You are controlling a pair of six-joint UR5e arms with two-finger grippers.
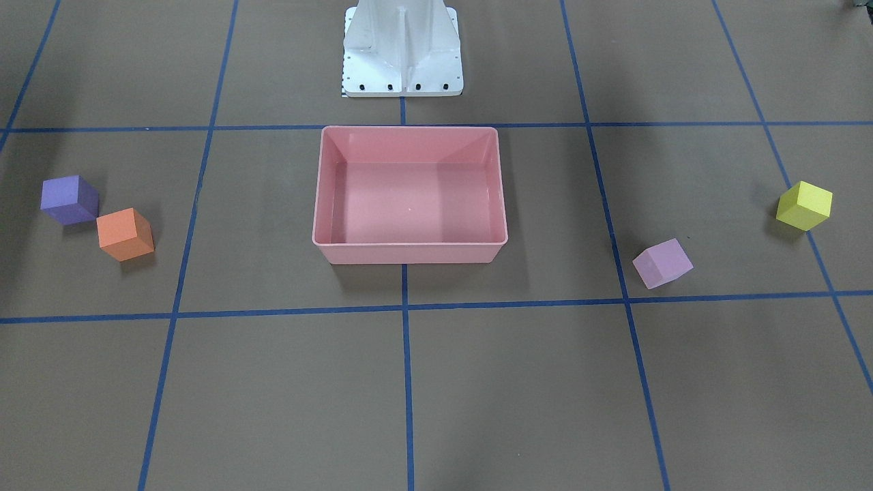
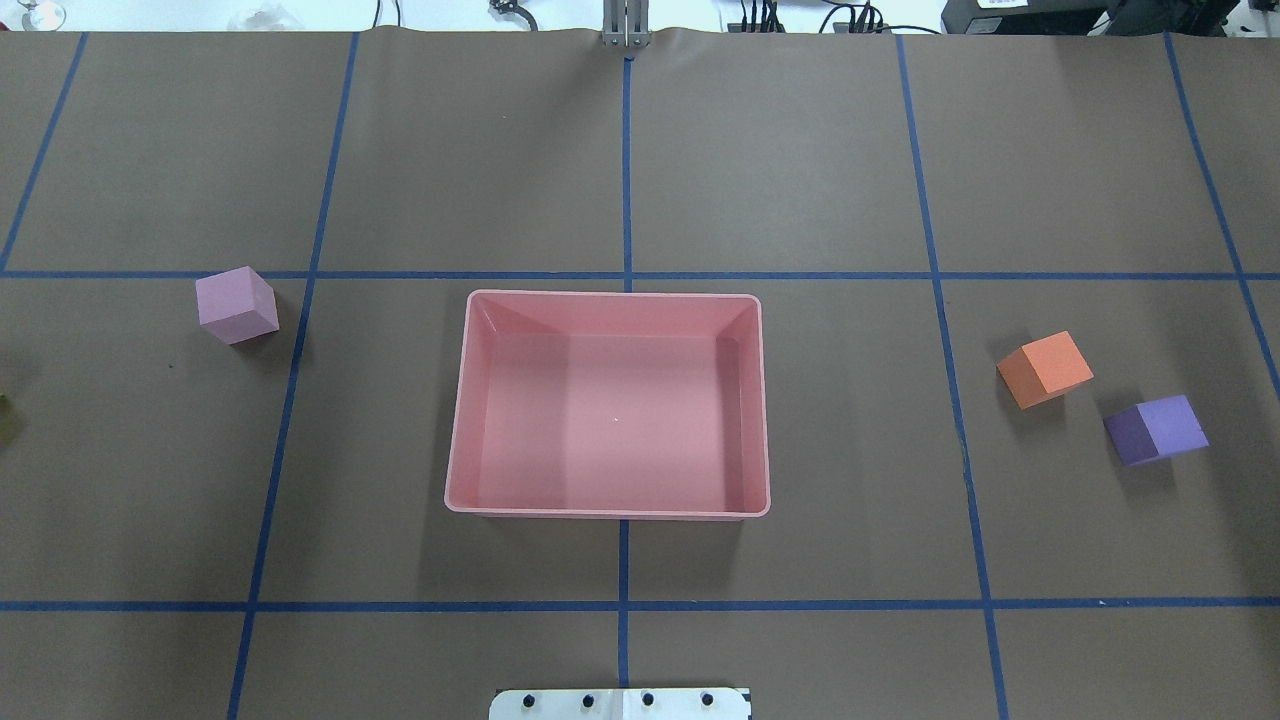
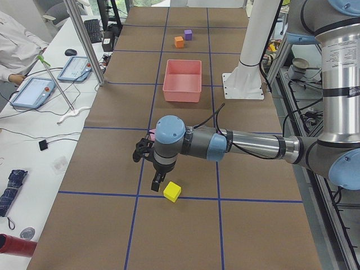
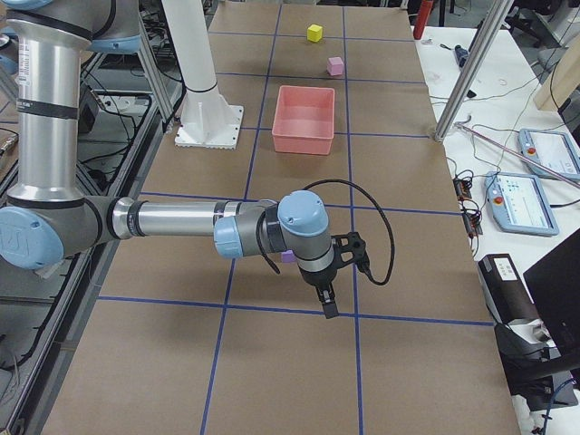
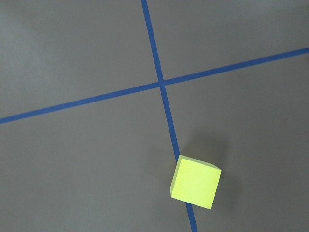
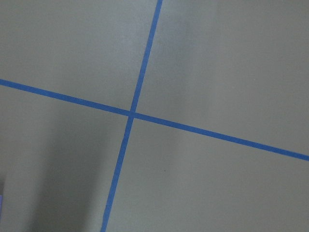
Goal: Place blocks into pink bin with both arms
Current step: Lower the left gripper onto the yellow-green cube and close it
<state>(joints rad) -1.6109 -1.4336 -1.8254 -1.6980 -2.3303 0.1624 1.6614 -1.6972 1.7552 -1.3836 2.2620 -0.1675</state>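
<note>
Exterior left view: the left gripper (image 3: pixel 157 182) hangs over the table, and I cannot tell whether its jaws are open. The yellow block (image 3: pixel 172 192) sits just beside it, toward the robot, not beneath it. The left arm is nearest this block. The right gripper (image 4: pixel 326 304), jaws equally unreadable, hangs near the purple block (image 1: pixel 68 199). The pink bin (image 1: pixel 409 243) stands empty mid-table, well apart.

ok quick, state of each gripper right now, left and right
left gripper: cannot tell, it shows only in a side view; near the yellow block
right gripper: cannot tell, it shows only in a side view
</note>
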